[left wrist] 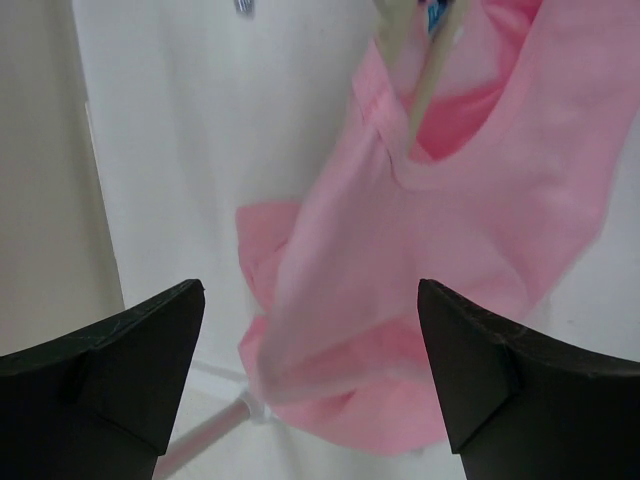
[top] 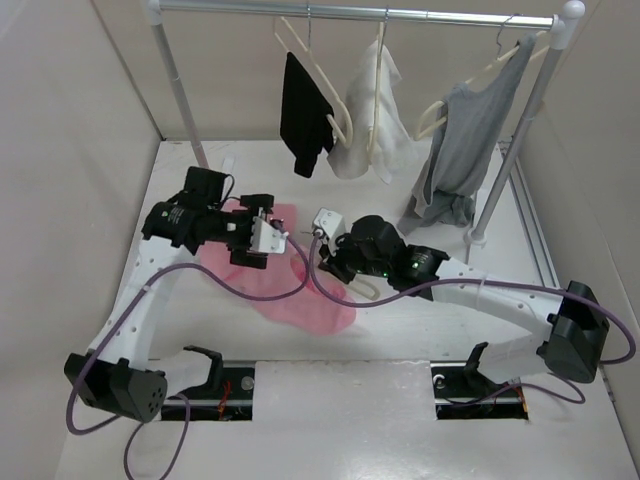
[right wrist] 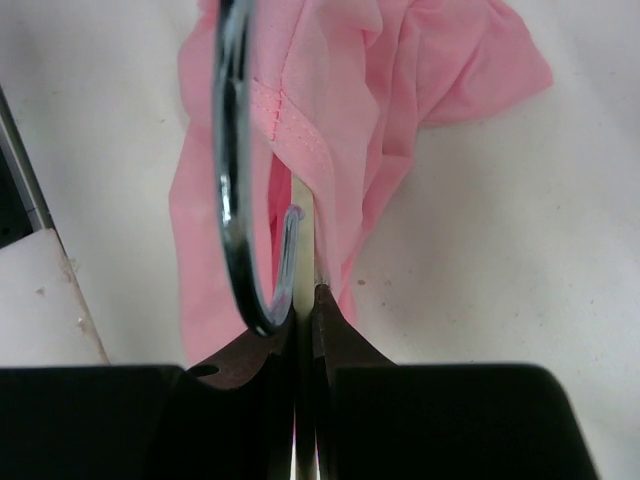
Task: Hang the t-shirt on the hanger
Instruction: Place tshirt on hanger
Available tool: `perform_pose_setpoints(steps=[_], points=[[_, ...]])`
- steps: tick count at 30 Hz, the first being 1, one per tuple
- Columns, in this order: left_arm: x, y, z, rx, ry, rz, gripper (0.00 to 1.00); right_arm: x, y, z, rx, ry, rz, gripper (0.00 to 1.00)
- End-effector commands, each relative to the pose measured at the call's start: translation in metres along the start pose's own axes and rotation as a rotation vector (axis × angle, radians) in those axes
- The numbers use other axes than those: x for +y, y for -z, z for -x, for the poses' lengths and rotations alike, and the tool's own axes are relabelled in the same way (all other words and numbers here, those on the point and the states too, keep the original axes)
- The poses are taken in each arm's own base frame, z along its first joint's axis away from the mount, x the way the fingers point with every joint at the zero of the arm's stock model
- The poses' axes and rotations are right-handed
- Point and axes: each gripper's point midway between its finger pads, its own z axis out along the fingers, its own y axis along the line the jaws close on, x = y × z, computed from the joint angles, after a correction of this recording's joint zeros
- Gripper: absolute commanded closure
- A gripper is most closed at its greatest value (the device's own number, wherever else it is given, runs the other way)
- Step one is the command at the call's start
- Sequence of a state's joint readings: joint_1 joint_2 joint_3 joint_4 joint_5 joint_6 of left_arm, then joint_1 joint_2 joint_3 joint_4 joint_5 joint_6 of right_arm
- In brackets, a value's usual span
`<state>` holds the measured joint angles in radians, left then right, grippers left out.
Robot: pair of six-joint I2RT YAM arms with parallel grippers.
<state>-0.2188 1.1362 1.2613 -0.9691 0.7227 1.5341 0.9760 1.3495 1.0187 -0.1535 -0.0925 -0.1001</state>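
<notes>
Clamping the hanger [left wrist: 432, 75] threaded into the t-shirt [left wrist: 450, 250] is the right tool [right wrist: 305, 297]; the left tool [left wrist: 310, 290] gapes apart.

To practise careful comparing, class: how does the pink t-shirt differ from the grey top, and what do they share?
Colour: the t-shirt is light pink; the grey top is grey.
Pose: the t-shirt lies crumpled on the table; the grey top hangs from the rail.
Handling: the right gripper pinches the hanger in the t-shirt's neck; no gripper touches the grey top.
Both are soft fabric garments.
</notes>
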Motion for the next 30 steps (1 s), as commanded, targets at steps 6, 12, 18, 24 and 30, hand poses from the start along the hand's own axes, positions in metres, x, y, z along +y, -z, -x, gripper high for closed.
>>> perform_pose_setpoints(steps=[6, 12, 18, 24, 30], points=[[-0.004, -0.046, 0.034, 0.039, 0.014, -0.037, 0.12, 0.004, -0.006, 0.034, -0.083, 0.025, 0.03, 1.0], [-0.014, -0.06, 0.013, 0.087, 0.026, -0.084, 0.27, 0.003, -0.003, 0.038, -0.094, 0.025, 0.02, 1.0], [-0.033, -0.083, -0.011, 0.14, 0.068, -0.203, 0.67, 0.002, -0.001, 0.047, -0.113, 0.038, 0.018, 1.0], [-0.043, -0.085, -0.018, 0.169, 0.096, -0.257, 0.99, 0.001, -0.001, 0.047, -0.113, 0.059, 0.016, 1.0], [-0.048, -0.075, -0.008, 0.13, 0.079, -0.224, 0.99, -0.003, -0.001, 0.047, -0.111, 0.069, -0.002, 1.0]])
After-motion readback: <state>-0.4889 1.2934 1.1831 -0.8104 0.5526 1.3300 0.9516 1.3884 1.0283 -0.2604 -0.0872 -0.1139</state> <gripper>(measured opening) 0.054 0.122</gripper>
